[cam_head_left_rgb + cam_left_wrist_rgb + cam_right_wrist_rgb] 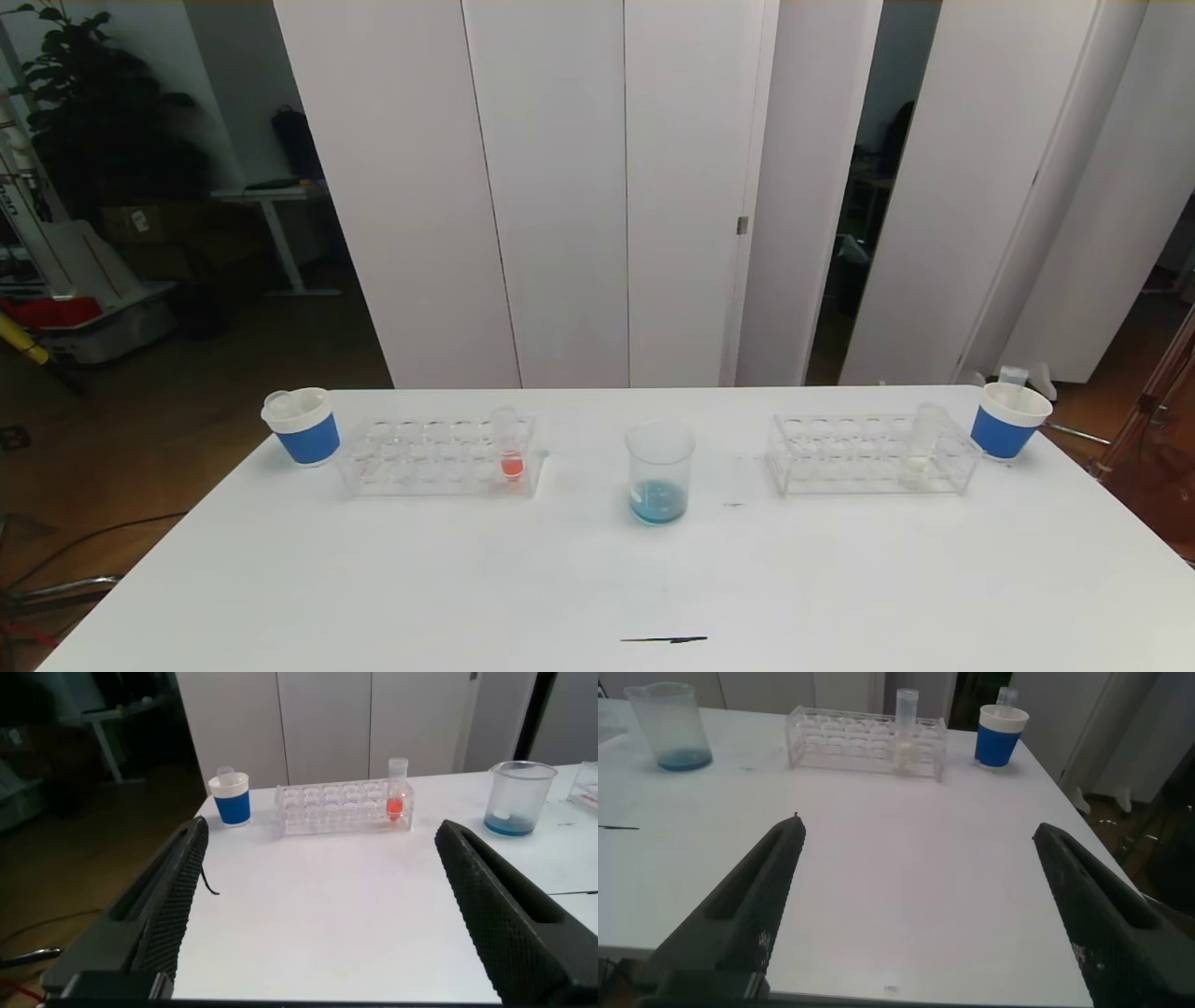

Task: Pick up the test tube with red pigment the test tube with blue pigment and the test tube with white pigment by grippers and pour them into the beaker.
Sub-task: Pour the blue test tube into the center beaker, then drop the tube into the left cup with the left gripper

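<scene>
Red tube (397, 796) stands upright in its rack, straight ahead of my left tool (318, 905), wide open and empty.

It looks like a makeshift lab in an office room: a white worktop (840, 579) carries a clear glass beaker (659, 471) and clear plastic tube racks (439, 455), backed by white partition panels (560, 187) and a potted plant (103, 121).

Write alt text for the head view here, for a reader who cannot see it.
A clear beaker holding a little blue liquid stands mid-table between two clear racks: the left rack holds a tube of red liquid, the right rack a tube of whitish liquid. A blue paper cup stands beyond each rack's outer end; no gripper shows.
</scene>
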You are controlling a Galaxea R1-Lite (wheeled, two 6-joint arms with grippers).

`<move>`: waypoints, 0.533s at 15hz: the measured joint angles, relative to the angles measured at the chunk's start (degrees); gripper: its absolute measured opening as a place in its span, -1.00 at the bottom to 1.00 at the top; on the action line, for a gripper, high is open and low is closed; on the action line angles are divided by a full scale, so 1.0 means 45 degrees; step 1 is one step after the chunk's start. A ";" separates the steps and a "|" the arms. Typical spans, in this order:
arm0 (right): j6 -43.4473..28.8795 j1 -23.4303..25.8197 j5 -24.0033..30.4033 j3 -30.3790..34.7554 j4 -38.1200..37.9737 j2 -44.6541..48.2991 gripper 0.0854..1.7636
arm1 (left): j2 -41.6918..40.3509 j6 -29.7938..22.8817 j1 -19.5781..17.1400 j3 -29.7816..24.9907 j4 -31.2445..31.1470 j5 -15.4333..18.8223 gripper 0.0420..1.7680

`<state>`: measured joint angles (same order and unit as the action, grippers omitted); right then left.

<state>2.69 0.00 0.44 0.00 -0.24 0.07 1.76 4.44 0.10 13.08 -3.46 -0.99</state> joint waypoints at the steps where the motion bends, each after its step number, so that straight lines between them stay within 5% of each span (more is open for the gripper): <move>1: 0.0000 0.0000 -0.0005 0.0000 0.0000 0.0000 0.98 | -0.0171 0.0016 0.0003 -0.0680 0.0599 0.0054 0.96; 4: 0.0000 0.0000 0.0000 0.0000 -0.0005 0.0000 0.98 | -0.0379 -0.0057 0.0019 -0.2487 0.2300 0.0127 0.96; 8: 0.0000 0.0000 -0.0005 0.0000 0.0000 0.0000 0.98 | -0.0431 -0.0184 0.0019 -0.2882 0.0734 0.0249 0.96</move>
<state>2.69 0.00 0.41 0.00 -0.24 0.07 -0.18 3.61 0.18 0.11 -0.16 0.13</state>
